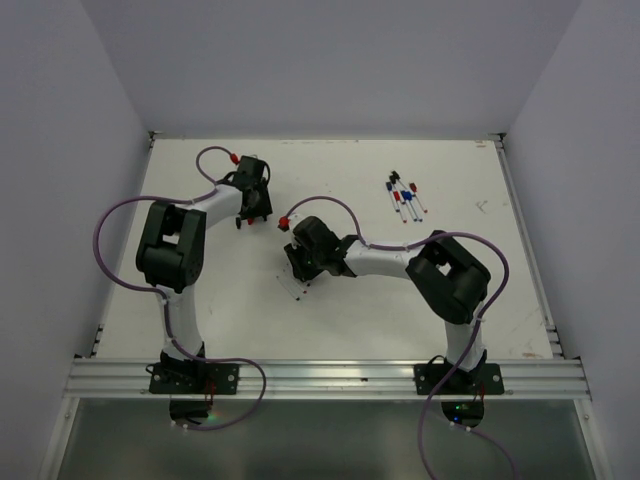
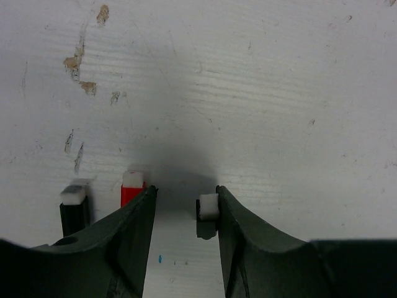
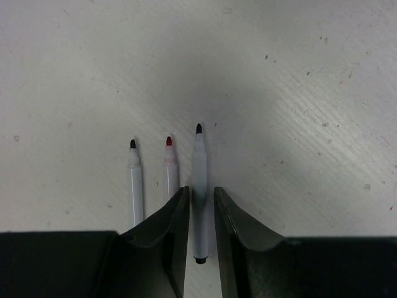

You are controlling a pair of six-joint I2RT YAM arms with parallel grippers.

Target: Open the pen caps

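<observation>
White bench (image 1: 350,170), walled on 3 sides. Caps apparently sorted left, barrels centre: left fingers (image 2: 130,242) spread, black cap (image 2: 208,207) loose against 1 of them, red cap (image 2: 132,189) just outside; right fingers (image 3: 242,242) slightly apart around bare pen (image 3: 199,198); capped pens (image 1: 405,197) lie far right.

Matt scuffed white table (image 2: 248,74), smooth plastic pens (image 3: 199,167)

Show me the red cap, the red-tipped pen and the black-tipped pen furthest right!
red cap (image 2: 129,195), left wrist view, on its red side.
red-tipped pen (image 3: 170,177), right wrist view, on its pale barrel.
rightmost black-tipped pen (image 3: 199,186), right wrist view, mid-barrel.
</observation>
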